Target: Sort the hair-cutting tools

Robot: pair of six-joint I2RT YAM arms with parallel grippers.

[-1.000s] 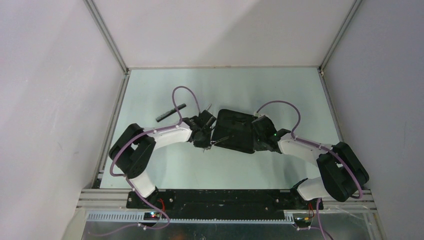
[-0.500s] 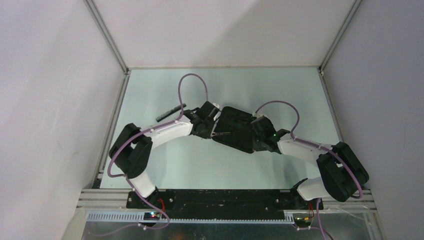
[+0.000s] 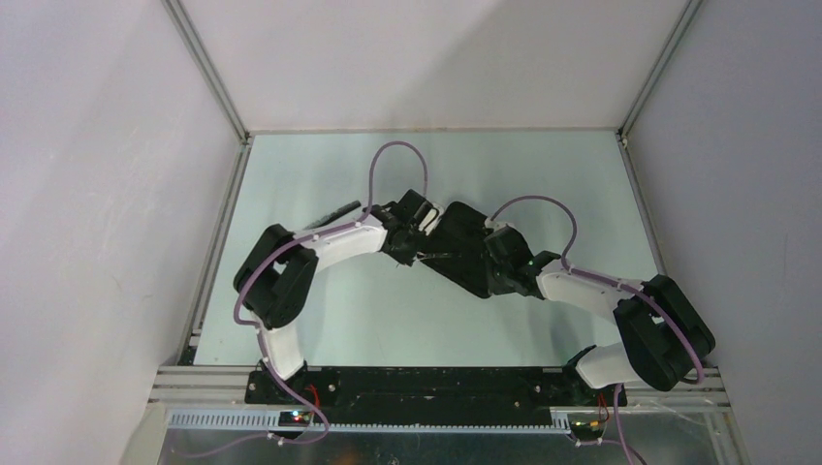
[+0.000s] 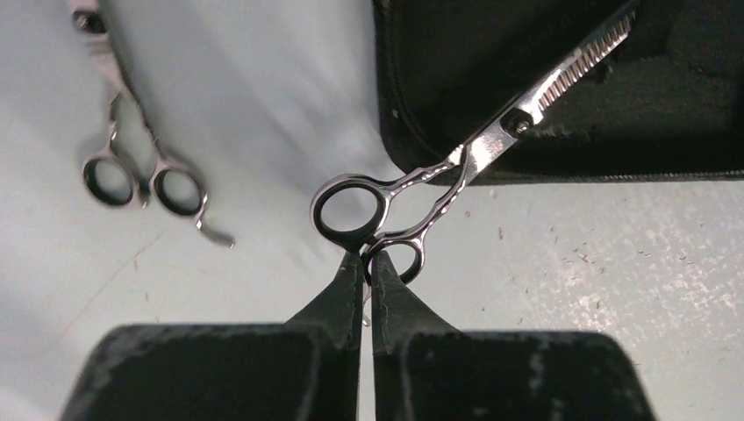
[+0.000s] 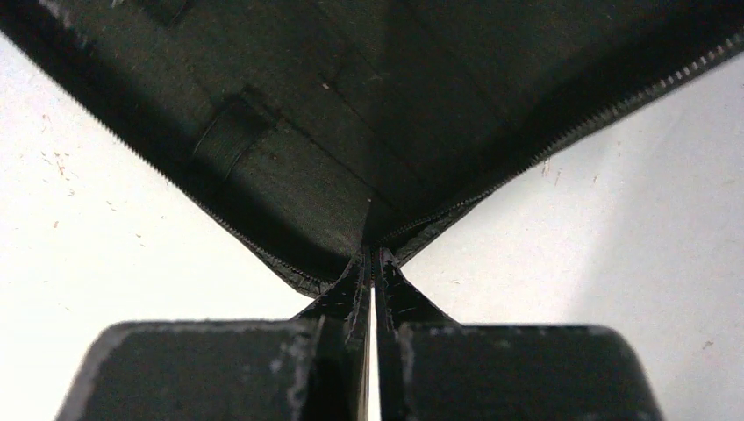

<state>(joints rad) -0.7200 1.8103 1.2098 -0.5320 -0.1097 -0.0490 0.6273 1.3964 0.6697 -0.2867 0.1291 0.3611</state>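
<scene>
A pale green table (image 3: 543, 174) sits inside a booth of plain white walls (image 3: 436, 58) with metal framing at the corners. Two white-and-black robot arms rise from the near edge and bend inward to meet near the middle of the table. Purple cables (image 3: 397, 165) loop above their wrists. The left gripper (image 4: 366, 263) has its jaws pressed together on the ring handle of a pair of silver thinning scissors (image 4: 474, 153). Seen from the left wrist, the scissors' rings are over bare table. The toothed blade reaches up and to the right across the edge of a large black pouch (image 4: 456, 61). To the left of that pair, well apart, a second pair of scissors (image 4: 140, 171) lies flat on the table, rings toward the camera, touched by nothing. Small dark specks dot the surface around the pouch. The right gripper (image 5: 372, 263) is pinched tight on one corner of the pouch, where two edges lined with zip teeth meet. From above, the pouch lies at a slant between the two grippers and fills the space between them. Farther back and to the left, a flat dark comb (image 3: 336, 210) lies on the table. Its near end is hidden behind the left arm.
</scene>
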